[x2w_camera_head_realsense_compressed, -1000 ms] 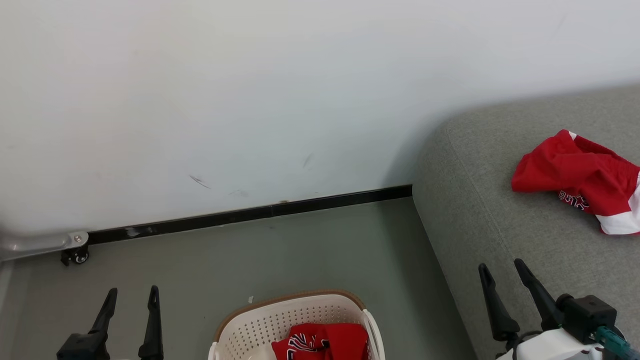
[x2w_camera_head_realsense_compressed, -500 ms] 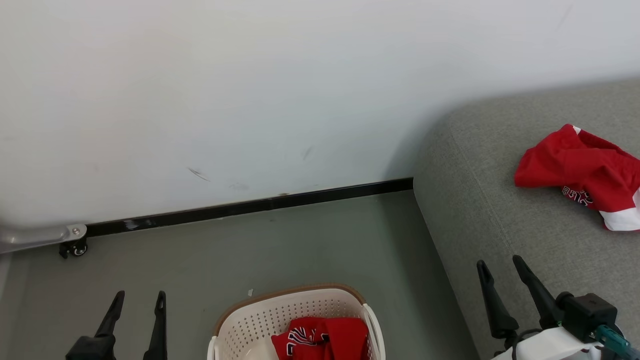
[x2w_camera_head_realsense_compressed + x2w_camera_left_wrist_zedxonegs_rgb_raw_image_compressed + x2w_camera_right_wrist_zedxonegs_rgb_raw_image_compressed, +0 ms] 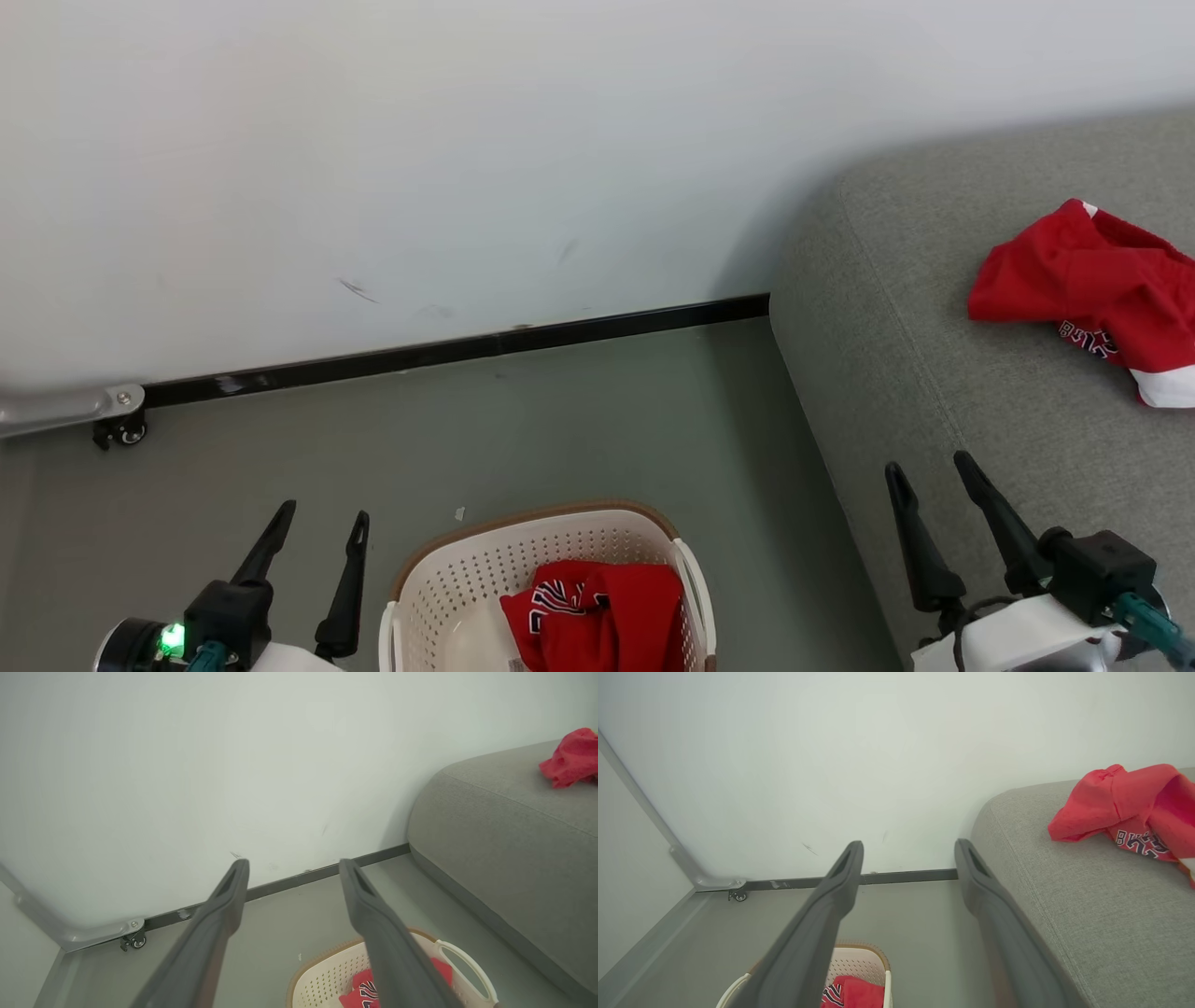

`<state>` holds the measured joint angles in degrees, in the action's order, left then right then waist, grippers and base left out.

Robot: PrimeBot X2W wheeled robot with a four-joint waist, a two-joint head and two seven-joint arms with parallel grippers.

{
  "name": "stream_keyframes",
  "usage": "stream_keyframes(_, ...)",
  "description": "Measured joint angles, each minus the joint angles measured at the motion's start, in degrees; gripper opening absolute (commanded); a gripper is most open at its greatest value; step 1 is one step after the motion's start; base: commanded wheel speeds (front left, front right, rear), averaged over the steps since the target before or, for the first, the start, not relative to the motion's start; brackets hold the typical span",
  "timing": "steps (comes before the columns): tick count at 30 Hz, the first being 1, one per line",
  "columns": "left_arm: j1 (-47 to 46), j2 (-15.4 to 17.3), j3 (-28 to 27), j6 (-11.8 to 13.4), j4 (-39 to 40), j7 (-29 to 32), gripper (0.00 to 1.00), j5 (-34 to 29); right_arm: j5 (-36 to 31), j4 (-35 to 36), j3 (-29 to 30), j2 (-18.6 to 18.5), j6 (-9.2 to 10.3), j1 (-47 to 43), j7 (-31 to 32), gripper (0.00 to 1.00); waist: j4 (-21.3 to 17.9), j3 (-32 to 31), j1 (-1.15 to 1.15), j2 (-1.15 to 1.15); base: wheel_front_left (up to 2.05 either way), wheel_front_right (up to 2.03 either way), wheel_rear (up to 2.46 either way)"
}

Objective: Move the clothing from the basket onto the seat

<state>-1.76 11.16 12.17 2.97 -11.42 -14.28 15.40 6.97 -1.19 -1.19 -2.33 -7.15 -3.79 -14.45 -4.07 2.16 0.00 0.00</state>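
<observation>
Seat (image 3: 934, 401): grey, takes up the right side, and its rounded corner lies just beside the right gripper (image 3: 927, 464). Likely trouble: a swing from here toward the basket could drag the fingers or forearm along the upholstery edge.

Basket (image 3: 439, 597): stands on the floor (image 3: 607, 420) between the two grippers. It looks like light perforated plastic. An off-centre reach down could catch the braided rim and shove or tip it. Cloth caught on a perforation might lift the basket along with it.

Red shorts (image 3: 1074, 280): already on the seat, well back from its edge. A sweeping set-down could push them further along.

Red jersey (image 3: 597, 611): crumpled in the basket's right half. A pinch on one loose fold may slip mid-carry and drop the jersey on the floor.

Left gripper (image 3: 323, 515): jaws spread wide, nothing between them. The right gripper is the same.

Views:
- The right wrist view gives the shorts' lettering and folds close up. The left wrist view shows them as a small red lump at its far edge.
- The left wrist view shows the basket's white handle (image 3: 467, 966) side-on.
- The head view looks down into the basket and shows its bare bottom left of the jersey. In each wrist view the gripper's own fingers cross the basket and hide part of it.
- The caster (image 3: 121, 431) at the wall foot is well clear of the work.
</observation>
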Motion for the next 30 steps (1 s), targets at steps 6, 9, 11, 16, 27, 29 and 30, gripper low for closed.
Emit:
stream_keyframes(6,-2.9,-0.6,2.2,-1.1,-1.9,0.1,1.0,-0.8,-1.1,1.6,0.9,0.0,0.0,0.6,0.0,1.0,-0.4,2.2,0.0,0.0,0.0,0.0,0.0)
stream_keyframes(9,-4.4,-0.8,3.1,-1.7,-3.1,0.3,1.0,-1.0,-1.2,2.6,1.6,0.0,0.0,0.6,0.0,1.0,-0.7,3.4,0.0,0.0,0.0,0.0,0.0)
stream_keyframes(11,-5.3,-1.0,3.6,-2.1,-3.9,0.7,1.0,-1.4,-1.5,3.2,2.2,0.0,0.0,0.8,0.0,1.0,-0.9,4.3,0.0,0.0,0.0,0.0,0.0)
stream_keyframes(16,-7.9,-1.8,4.8,-2.7,-5.9,1.1,1.0,-1.9,-1.6,4.9,2.8,0.0,0.0,1.1,0.0,1.0,-1.5,6.8,0.0,0.0,0.0,0.0,0.0)
stream_keyframes(27,-13.5,-2.1,7.9,-4.2,-9.8,1.9,1.0,-5.1,-1.6,8.6,4.1,0.0,0.0,4.9,0.0,1.0,-3.1,13.3,0.0,0.0,0.0,0.0,0.0)
stream_keyframes(29,-14.6,-2.1,8.5,-4.2,-10.3,2.1,1.0,-5.5,-1.6,9.2,4.4,0.0,0.0,5.7,0.0,1.0,-3.5,14.7,0.0,0.0,0.0,0.0,0.0)
stream_keyframes(30,-15.1,-2.1,8.8,-4.3,-10.6,2.1,1.0,-5.8,-1.5,9.5,4.5,0.0,0.0,6.1,0.0,1.0,-3.7,15.3,0.0,0.0,0.0,0.0,0.0)
